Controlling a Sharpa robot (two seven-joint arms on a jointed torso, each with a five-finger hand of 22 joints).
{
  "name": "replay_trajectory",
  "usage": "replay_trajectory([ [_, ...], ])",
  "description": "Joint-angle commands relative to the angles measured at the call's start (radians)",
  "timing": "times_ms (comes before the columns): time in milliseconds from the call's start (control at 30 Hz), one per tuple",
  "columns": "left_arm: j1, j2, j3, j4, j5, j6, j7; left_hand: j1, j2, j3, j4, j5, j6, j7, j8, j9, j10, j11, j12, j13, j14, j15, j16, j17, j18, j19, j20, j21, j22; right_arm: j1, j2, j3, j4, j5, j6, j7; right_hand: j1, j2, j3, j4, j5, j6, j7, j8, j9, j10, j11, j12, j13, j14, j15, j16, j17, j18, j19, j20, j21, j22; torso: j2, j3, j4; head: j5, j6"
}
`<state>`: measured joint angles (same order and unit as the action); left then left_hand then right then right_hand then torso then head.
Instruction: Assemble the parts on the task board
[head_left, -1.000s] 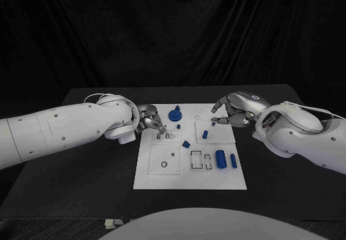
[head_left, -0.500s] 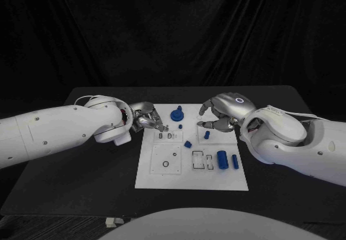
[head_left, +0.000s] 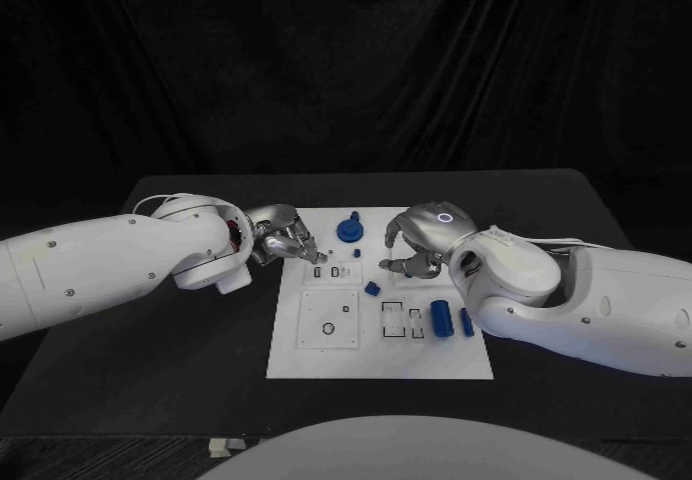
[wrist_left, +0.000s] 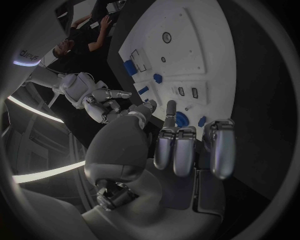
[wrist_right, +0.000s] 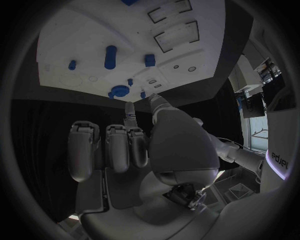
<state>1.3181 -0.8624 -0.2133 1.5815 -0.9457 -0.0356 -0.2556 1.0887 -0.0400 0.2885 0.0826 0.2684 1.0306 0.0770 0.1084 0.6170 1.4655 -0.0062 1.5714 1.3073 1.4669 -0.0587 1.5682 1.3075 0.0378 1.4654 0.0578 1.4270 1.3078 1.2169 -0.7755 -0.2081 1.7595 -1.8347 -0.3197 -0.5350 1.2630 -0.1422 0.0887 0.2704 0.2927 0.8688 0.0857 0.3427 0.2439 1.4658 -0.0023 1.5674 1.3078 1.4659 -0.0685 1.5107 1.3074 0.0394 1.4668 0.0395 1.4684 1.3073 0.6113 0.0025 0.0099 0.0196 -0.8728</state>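
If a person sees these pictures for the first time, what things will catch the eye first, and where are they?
The white task board lies in the middle of the black table, with small blue parts on it; the largest, a blue cylinder, lies near its right edge. Two big white arms come in from both sides, and the left hand and right hand hover over the far end of the board.

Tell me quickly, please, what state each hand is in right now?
Left hand: fingers curled, holding nothing that shows in the left wrist view.
Right hand: fingers curled, nothing visibly held in the right wrist view.
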Motion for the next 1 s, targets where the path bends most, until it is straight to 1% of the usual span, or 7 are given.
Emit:
replay_trajectory([
  [33,0.002,-0.001,0.001,0.008,0.009,0.015,0.023,0.010,0.001,-0.006,0.002,0.006,-0.004,-0.001,0.007,-0.002,0.105,0.007,-0.001,0.263,0.104,0.008,0.003,0.263,0.001,0.016,0.003,-0.003,0.209,-0.013,0.012,0.000,-0.011,-0.039,0.063,-0.056,-0.001,-0.001,0.003,0.001,0.003,-0.007,0.003,0.004,0.001,0.105,0.009,0.003,0.263,0.080,0.006,0.005,0.123,-0.012,0.062,0.005,-0.004,0.228,0.000,-0.0003,-0.0001,0.002,0.000],
  [200,0.002,-0.001,0.001,0.008,0.009,0.028,0.017,0.016,0.003,-0.007,0.003,0.010,-0.006,-0.001,0.009,-0.003,0.105,0.007,-0.001,0.263,0.104,0.008,0.003,0.263,0.001,0.015,0.003,-0.005,0.209,-0.030,0.038,0.000,-0.033,-0.040,0.070,-0.059,-0.003,-0.002,0.004,0.001,0.003,-0.014,0.005,0.002,0.002,0.105,0.011,0.003,0.263,0.080,0.007,0.004,0.121,-0.012,0.061,0.006,-0.005,0.228,0.000,-0.0018,-0.0004,-0.001,0.000],
  [333,0.002,0.000,0.001,0.002,0.009,0.041,0.010,0.022,0.008,-0.007,0.005,0.013,-0.007,-0.001,0.010,-0.004,0.105,0.007,-0.001,0.263,0.104,0.007,0.003,0.263,0.002,0.013,0.003,-0.007,0.208,-0.042,0.055,0.000,-0.043,-0.041,0.072,-0.060,-0.010,-0.004,0.004,0.005,-0.006,-0.019,0.007,0.001,0.004,0.105,0.013,0.003,0.263,0.079,0.010,0.004,0.119,-0.012,0.061,0.008,-0.005,0.227,-0.002,-0.0010,-0.0004,0.002,0.000],
  [400,0.002,0.001,0.001,-0.002,0.009,0.046,0.008,0.025,0.009,-0.007,0.005,0.014,-0.007,-0.001,0.011,-0.004,0.105,0.007,-0.001,0.263,0.104,0.007,0.003,0.263,0.002,0.012,0.003,-0.009,0.208,-0.048,0.064,0.000,-0.048,-0.041,0.073,-0.060,-0.011,-0.005,0.005,0.006,-0.008,-0.021,0.007,0.001,0.004,0.105,0.013,0.003,0.263,0.079,0.010,0.004,0.118,-0.012,0.060,0.008,-0.007,0.227,-0.001,0.0008,-0.0011,0.003,0.000],
  [533,0.002,0.004,0.001,-0.010,0.009,0.057,0.003,0.027,0.011,-0.007,0.005,0.015,-0.007,-0.001,0.011,-0.005,0.105,0.007,-0.001,0.263,0.104,0.007,0.003,0.263,0.003,0.012,0.003,-0.010,0.207,-0.060,0.080,0.000,-0.059,-0.041,0.077,-0.061,-0.012,-0.005,0.005,0.006,-0.010,-0.025,0.008,-0.001,0.004,0.105,0.014,0.003,0.263,0.079,0.010,0.004,0.117,-0.011,0.059,0.009,-0.007,0.227,0.000,0.0006,-0.0003,-0.002,0.000],
  [700,0.001,0.005,0.001,-0.016,0.009,0.067,-0.003,0.033,0.016,-0.007,0.008,0.018,-0.009,-0.001,0.012,-0.007,0.105,0.007,-0.001,0.263,0.104,0.008,0.003,0.263,0.004,0.008,0.003,-0.016,0.206,-0.079,0.096,0.000,-0.070,-0.041,0.073,-0.061,-0.013,-0.005,0.006,0.006,-0.012,-0.029,0.009,-0.003,0.004,0.105,0.015,0.003,0.263,0.079,0.011,0.003,0.115,-0.011,0.059,0.009,-0.008,0.226,0.000,0.0010,-0.0008,-0.001,0.000],
  [1000,0.000,0.009,0.001,-0.022,0.009,0.076,-0.010,0.037,0.019,-0.008,0.011,0.020,-0.012,0.000,0.013,-0.009,0.105,0.008,-0.001,0.263,0.104,0.008,0.003,0.263,0.005,0.005,0.003,-0.021,0.204,-0.099,0.122,0.000,-0.096,-0.041,0.086,-0.064,-0.008,-0.004,0.011,0.002,-0.011,-0.042,0.012,-0.011,0.003,0.105,0.018,0.003,0.263,0.078,0.014,0.002,0.113,-0.011,0.058,0.012,-0.011,0.225,0.000,0.0000,-0.0007,-0.002,0.000],
])
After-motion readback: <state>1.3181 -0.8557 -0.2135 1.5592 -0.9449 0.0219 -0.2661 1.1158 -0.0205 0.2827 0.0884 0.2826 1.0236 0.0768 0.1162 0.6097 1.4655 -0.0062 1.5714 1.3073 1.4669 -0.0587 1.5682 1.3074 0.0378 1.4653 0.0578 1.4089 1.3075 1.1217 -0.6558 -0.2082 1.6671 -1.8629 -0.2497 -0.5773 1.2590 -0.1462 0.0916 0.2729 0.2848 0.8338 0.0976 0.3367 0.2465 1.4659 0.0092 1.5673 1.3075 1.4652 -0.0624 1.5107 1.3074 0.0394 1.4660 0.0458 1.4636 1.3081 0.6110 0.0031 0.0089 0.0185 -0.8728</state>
